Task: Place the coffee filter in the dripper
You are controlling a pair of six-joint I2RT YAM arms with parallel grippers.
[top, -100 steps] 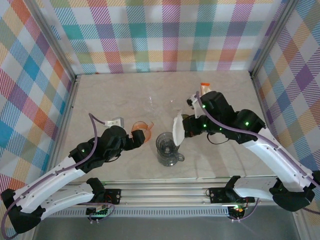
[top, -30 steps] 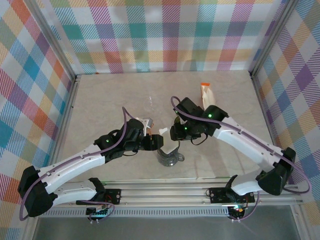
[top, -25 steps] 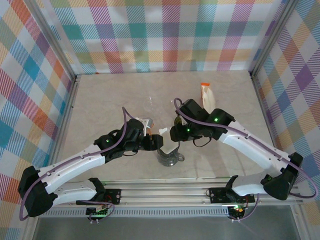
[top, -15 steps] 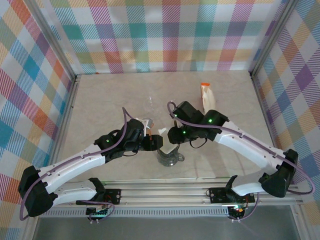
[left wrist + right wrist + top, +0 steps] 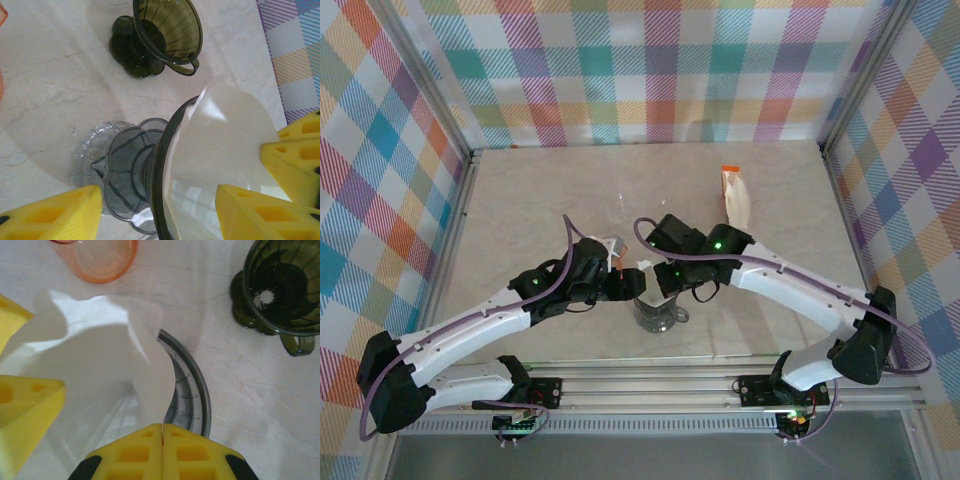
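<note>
- Marble tabletop [image 5: 540,200], front edge: the right gripper [image 5: 162,432], clamped on the white paper filter [image 5: 100,355], had moved left.
- The filter now lay in the clear grey dripper [image 5: 159,165], inside the spread left gripper [image 5: 159,192]; probably only release remained.

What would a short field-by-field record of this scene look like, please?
Filter: white coffee filter, partly inside the grey dripper
Right gripper: shut on the filter's edge
Left gripper: fingers straddle the grey dripper; contact unclear
Nearby: dark green dripper, orange cup
Task status: filter not yet released
</note>
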